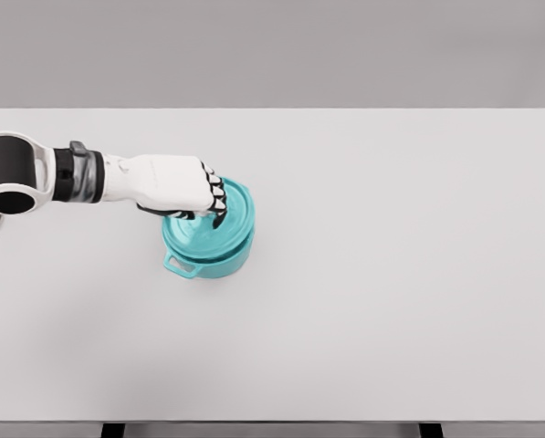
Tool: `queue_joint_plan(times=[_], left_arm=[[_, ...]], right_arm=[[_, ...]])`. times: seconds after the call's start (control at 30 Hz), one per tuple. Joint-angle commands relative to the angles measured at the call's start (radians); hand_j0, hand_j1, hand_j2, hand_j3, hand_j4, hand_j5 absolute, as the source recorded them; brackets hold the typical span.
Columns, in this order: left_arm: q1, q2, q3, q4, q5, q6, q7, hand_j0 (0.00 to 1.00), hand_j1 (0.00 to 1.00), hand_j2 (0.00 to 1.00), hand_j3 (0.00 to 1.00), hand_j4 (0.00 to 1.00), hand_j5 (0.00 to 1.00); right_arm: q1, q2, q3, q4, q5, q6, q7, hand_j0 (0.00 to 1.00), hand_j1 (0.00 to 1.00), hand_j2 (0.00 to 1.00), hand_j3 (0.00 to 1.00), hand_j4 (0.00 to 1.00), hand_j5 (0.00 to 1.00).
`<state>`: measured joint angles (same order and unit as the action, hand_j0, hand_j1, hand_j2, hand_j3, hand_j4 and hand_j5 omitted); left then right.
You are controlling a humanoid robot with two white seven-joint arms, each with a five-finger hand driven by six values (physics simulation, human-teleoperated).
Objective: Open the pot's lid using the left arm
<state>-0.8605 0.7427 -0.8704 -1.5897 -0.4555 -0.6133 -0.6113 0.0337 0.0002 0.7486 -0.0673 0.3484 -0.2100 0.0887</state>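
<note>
One robot hand (185,187) curled atop pot lid (219,224).

1. My left hand (176,185) reaches in from the left, over the teal pot (210,246).
2. My fingers (215,199) curl down onto the lid (219,226).
3. The lid is on the pot.
4. The pot stands on the white bench (391,274).

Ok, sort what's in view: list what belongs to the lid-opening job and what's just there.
Job:
left robot hand, fingers curled down over the lid
teal lid
teal pot

Just there:
white table; nothing else lies on it
</note>
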Motion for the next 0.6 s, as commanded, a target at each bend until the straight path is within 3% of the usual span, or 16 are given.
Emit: queue_joint_plan(times=[0.0, 0.07, 0.27, 0.57], left_arm=[[0.0, 0.006, 0.007, 0.001, 0.004, 0.002, 0.0, 0.47, 0.47, 0.47, 0.47, 0.47, 0.47], [-0.008, 0.021, 0.011, 0.001, 0.006, 0.002, 0.0, 0.47, 0.47, 0.47, 0.47, 0.47, 0.47], [-0.017, 0.182, 0.036, 0.002, 0.0, 0.002, 0.0, 0.46, 0.46, 0.46, 0.46, 0.46, 0.46], [-0.011, 0.21, 0.047, 0.083, -0.086, 0.002, 0.0, 0.47, 0.47, 0.47, 0.47, 0.47, 0.47]], right_arm=[[0.0, 0.0, 0.0, 0.0, 0.0, 0.0, 0.0, 1.0, 1.0, 1.0, 1.0, 1.0, 1.0], [-0.002, 0.0, 0.0, 0.0, 0.0, 0.0, 0.0, 1.0, 1.0, 1.0, 1.0, 1.0, 1.0], [-0.002, 0.0, 0.0, 0.0, 0.0, 0.0, 0.0, 1.0, 1.0, 1.0, 1.0, 1.0, 1.0], [0.0, 0.0, 0.0, 0.0, 0.0, 0.0, 0.0, 1.0, 1.0, 1.0, 1.0, 1.0, 1.0]])
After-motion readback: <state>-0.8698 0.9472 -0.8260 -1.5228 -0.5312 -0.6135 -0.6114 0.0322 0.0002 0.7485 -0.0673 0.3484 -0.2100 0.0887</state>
